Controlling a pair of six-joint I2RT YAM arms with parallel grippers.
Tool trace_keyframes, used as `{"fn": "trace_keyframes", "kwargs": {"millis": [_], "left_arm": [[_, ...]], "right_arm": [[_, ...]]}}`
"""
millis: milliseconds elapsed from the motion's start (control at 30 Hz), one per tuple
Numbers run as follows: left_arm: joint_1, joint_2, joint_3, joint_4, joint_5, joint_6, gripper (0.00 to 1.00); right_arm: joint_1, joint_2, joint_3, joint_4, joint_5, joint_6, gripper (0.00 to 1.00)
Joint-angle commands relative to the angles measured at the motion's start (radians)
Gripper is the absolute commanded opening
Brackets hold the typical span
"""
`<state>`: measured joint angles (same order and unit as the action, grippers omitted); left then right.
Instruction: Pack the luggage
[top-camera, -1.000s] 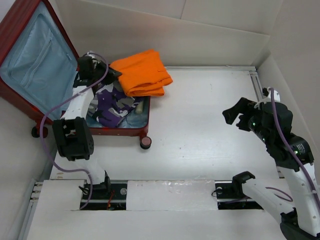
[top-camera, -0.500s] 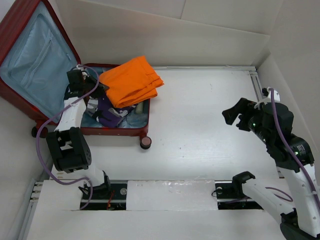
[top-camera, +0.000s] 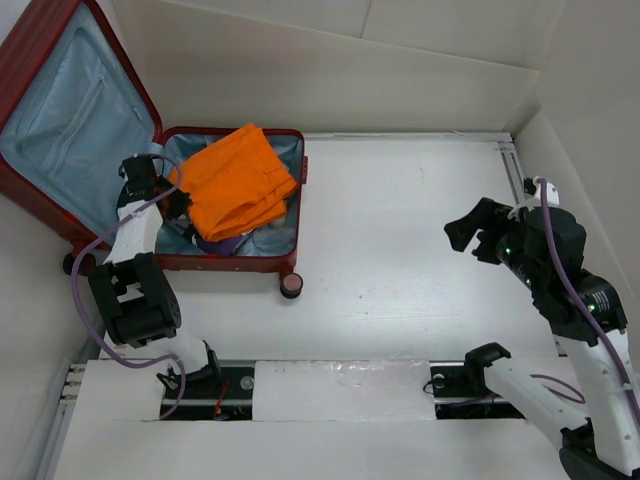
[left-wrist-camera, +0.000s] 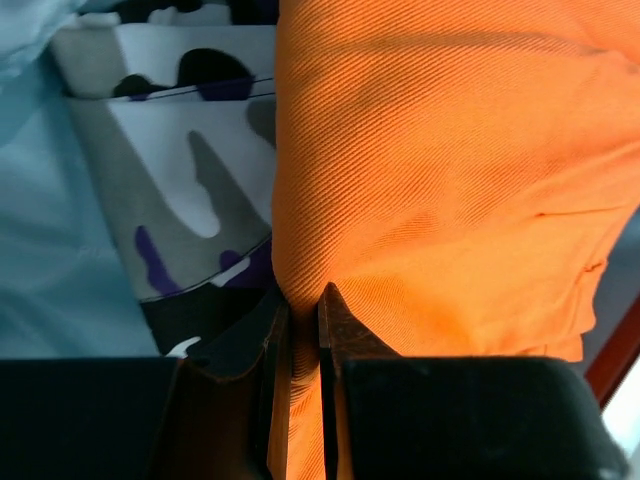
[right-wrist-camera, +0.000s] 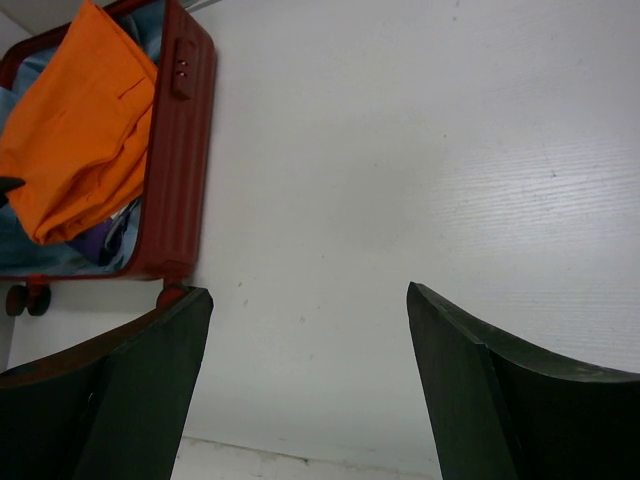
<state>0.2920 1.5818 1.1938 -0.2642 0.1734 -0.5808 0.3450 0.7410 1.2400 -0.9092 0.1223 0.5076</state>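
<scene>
The dark-red luggage (top-camera: 245, 265) lies open at the back left, its light blue lid (top-camera: 70, 120) leaning against the wall. A folded orange garment (top-camera: 235, 185) lies inside its tray, over a purple camouflage garment (top-camera: 215, 243). My left gripper (top-camera: 178, 190) is shut on the orange garment's (left-wrist-camera: 440, 160) left edge; the camouflage garment (left-wrist-camera: 180, 170) shows beside it. My right gripper (top-camera: 465, 235) is open and empty above the bare table at the right. In the right wrist view the luggage (right-wrist-camera: 175, 170) and the orange garment (right-wrist-camera: 80, 130) are at the upper left.
White walls close in the table at the back and right. The luggage's dark wheels (top-camera: 291, 286) stick out toward the table's near edge. Rails and cable slots (top-camera: 450, 380) run along the near edge by the arm bases.
My left gripper has pulled the orange garment leftward from the luggage's right rim until it lies over the tray. The right arm has not moved.
</scene>
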Motion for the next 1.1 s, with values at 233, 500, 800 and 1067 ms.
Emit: {"fn": "trace_keyframes", "kwargs": {"millis": [233,500,800,1067], "left_arm": [[0.019,-0.075,0.098,-0.116,-0.253,0.007,0.06],[-0.016,-0.135,0.193,-0.129,-0.238,-0.027,0.78],[-0.149,-0.236,0.24,-0.095,-0.216,-0.06,0.82],[-0.195,-0.362,0.341,-0.167,-0.29,-0.093,0.67]], "right_arm": [[-0.008,0.0,-0.007,0.049,-0.021,-0.015,0.85],[-0.008,0.021,-0.007,0.058,-0.052,-0.015,0.88],[-0.008,0.041,-0.016,0.067,-0.122,-0.015,0.89],[-0.008,0.011,-0.077,0.099,-0.323,-0.015,0.48]]}}
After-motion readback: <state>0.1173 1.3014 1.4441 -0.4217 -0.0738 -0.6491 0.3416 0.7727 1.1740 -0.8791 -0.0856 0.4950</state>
